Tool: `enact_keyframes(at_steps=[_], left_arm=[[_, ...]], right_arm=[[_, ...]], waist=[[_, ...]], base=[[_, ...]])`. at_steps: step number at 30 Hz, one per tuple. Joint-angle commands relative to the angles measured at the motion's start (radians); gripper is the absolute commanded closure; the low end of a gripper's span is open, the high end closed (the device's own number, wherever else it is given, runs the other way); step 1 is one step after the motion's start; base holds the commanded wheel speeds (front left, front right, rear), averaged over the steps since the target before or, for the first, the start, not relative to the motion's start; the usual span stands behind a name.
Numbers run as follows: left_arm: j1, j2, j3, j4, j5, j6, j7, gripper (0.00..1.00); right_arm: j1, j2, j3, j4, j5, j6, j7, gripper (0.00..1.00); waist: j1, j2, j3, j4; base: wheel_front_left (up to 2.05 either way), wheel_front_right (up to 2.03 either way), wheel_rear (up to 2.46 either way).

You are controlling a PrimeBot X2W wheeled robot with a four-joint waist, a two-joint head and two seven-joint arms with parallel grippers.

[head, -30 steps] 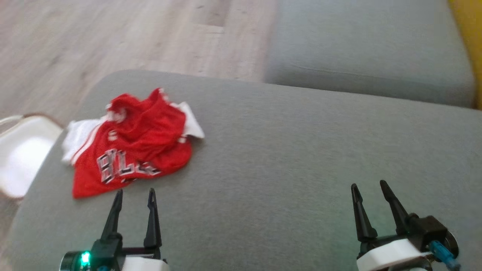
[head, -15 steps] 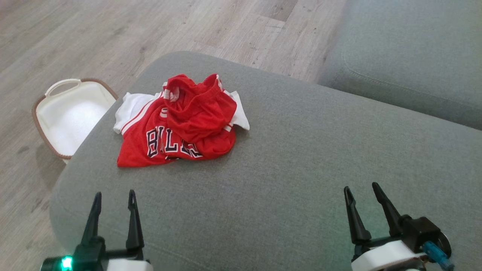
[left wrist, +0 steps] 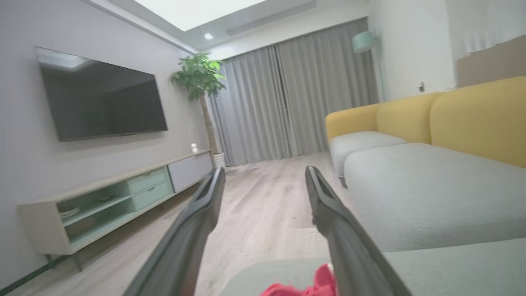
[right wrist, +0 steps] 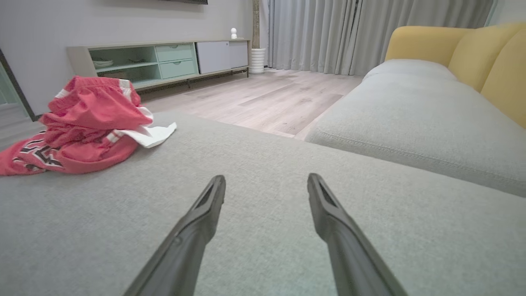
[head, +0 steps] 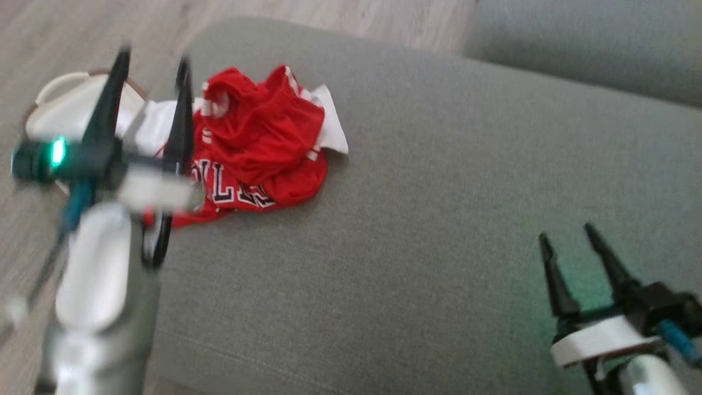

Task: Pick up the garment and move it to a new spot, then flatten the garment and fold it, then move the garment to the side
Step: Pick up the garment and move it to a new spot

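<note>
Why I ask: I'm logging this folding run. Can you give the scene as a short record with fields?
surface: grey sofa cushion
garment: red and white jersey, crumpled, unfolded, lying on the cushion
left gripper: open, empty, by the jersey's left side
right gripper: open, empty, over bare cushion, apart from the jersey
basket: white, on the floor left of the cushion
task stage: jersey not yet picked up

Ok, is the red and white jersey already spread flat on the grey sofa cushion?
No, the red and white jersey lies bunched in a crumpled heap on the grey fabric sofa cushion, with folds piled over its lettering.
</note>
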Motion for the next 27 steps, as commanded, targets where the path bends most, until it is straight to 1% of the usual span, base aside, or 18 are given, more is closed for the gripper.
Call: enact_keyframes(at_steps=[1, 5, 8, 11, 12, 16, 19, 22, 24, 25, 26, 27], left_arm=[[-0.107, 0.024, 0.012, -0.001, -0.021, -0.009, 0.042, 0.00], [-0.325, 0.014, -0.055, 0.148, -0.104, -0.021, 0.216, 0.00], [-0.446, 0.008, -0.112, 0.274, -0.170, -0.022, 0.343, 0.00], [-0.519, 0.003, -0.162, 0.394, -0.223, -0.022, 0.464, 0.00], [-0.519, 0.003, -0.162, 0.394, -0.223, -0.022, 0.464, 0.00], [-0.566, 0.013, -0.202, 0.553, -0.253, -0.022, 0.608, 0.00], [-0.574, 0.009, -0.211, 0.635, -0.253, -0.017, 0.639, 0.00], [-0.569, -0.011, -0.206, 0.701, -0.269, -0.009, 0.644, 0.00], [-0.566, -0.012, -0.209, 0.744, -0.270, -0.006, 0.641, 0.01], [-0.566, -0.011, -0.212, 0.761, -0.268, -0.005, 0.632, 0.16], [-0.568, -0.009, -0.211, 0.774, -0.267, -0.001, 0.614, 0.89], [-0.571, -0.006, -0.211, 0.785, -0.266, 0.002, 0.594, 1.00]], right_arm=[[-0.039, -0.039, 0.017, -0.042, -0.007, -0.001, -0.014, 0.00], [-0.066, -0.115, 0.009, -0.079, -0.002, -0.001, -0.014, 0.00], [-0.078, -0.166, -0.006, -0.104, 0.000, -0.001, -0.014, 0.00], [-0.079, -0.211, -0.016, -0.125, 0.000, -0.001, -0.014, 0.00], [-0.079, -0.211, -0.016, -0.125, 0.000, -0.001, -0.014, 0.00], [-0.076, -0.258, -0.026, -0.154, -0.005, -0.001, -0.014, 0.00], [-0.064, -0.281, -0.036, -0.171, -0.003, -0.001, -0.014, 0.00], [-0.053, -0.300, -0.048, -0.184, 0.002, -0.001, -0.014, 0.00], [-0.053, -0.309, -0.054, -0.191, 0.005, -0.001, -0.014, 0.00], [-0.054, -0.311, -0.055, -0.192, 0.006, -0.001, -0.014, 0.00], [-0.057, -0.312, -0.054, -0.193, 0.006, -0.001, -0.014, 0.00], [-0.060, -0.311, -0.051, -0.194, 0.006, -0.001, -0.014, 0.00]], waist=[[-0.0002, 0.0000, 0.080, -0.027], [-0.0002, 0.0000, 0.165, -0.046], [-0.0002, 0.0000, 0.218, -0.049], [-0.0002, 0.0000, 0.256, -0.047], [-0.0002, 0.0000, 0.256, -0.047], [-0.0002, 0.0000, 0.298, -0.043], [-0.0002, 0.0000, 0.321, -0.036], [-0.0002, 0.0000, 0.340, -0.029], [-0.0002, 0.0000, 0.351, -0.028], [-0.0002, 0.0000, 0.353, -0.028], [-0.0002, 0.0000, 0.355, -0.029], [-0.0002, 0.0000, 0.354, -0.032]], base=[[0.00, 0.00, 0.00], [0.00, 0.00, 0.00], [0.00, 0.00, 0.00], [0.00, 0.00, 0.00], [0.00, 0.00, 0.00], [0.00, 0.00, 0.00], [0.00, 0.00, 0.00], [0.00, 0.00, 0.00], [0.00, 0.00, 0.00], [0.00, 0.00, 0.00], [0.00, 0.00, 0.00], [0.00, 0.00, 0.00]])
